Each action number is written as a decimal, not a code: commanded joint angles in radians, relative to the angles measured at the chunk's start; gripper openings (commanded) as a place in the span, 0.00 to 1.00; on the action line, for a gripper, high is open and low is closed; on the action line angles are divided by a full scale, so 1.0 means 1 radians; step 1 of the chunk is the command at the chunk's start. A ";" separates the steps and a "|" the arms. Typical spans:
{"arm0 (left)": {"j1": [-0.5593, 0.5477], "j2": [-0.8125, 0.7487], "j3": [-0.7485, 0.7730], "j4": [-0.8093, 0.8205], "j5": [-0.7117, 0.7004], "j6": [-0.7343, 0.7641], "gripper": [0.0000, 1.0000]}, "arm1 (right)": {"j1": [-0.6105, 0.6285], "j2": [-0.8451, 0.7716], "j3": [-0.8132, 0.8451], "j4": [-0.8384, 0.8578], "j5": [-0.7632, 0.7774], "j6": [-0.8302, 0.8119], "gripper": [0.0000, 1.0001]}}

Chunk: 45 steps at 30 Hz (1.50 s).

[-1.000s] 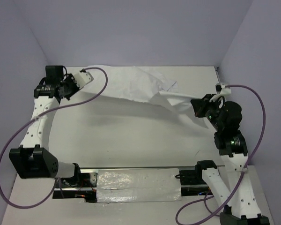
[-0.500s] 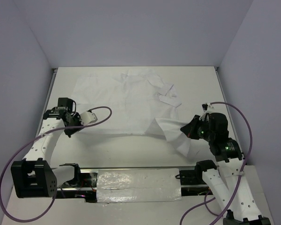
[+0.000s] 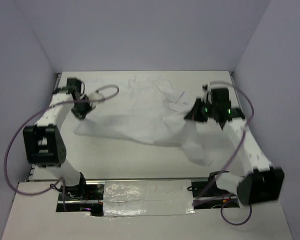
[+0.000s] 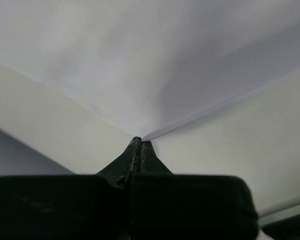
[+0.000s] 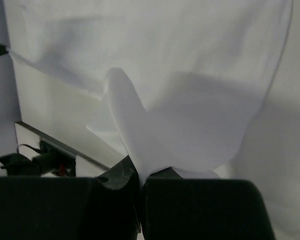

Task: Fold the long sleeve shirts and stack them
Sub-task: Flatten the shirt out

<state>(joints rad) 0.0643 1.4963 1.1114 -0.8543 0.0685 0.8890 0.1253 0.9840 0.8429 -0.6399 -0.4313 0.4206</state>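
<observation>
1. The table [image 3: 125, 160] is covered over its far half by the long sleeve shirt [image 3: 140, 107], white and wrinkled.
2. The shirt's near edge is stretched between both grippers.
3. The left gripper [image 3: 81, 114] is clamped on cloth near the left edge.
4. The right gripper [image 3: 191, 116] is clamped on cloth toward the right edge.

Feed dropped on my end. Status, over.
Left gripper shut on shirt edge. Right gripper shut on shirt. Shirt stretched between them, not yet folded. No obstruction seen.

The shirt [image 5: 200, 90] spills past the right wrist view's edges, its pinched part hidden inside the right claw [image 5: 142, 175].
</observation>
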 commanded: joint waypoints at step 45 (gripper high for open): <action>-0.098 -0.235 -0.016 -0.097 0.120 0.059 0.00 | -0.256 -0.568 -0.120 0.083 -0.167 -0.209 0.00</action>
<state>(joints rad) -0.0406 1.3182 1.1172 -0.8391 0.1741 0.9623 -0.1371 0.4534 0.7116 -0.4213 -0.5789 0.2417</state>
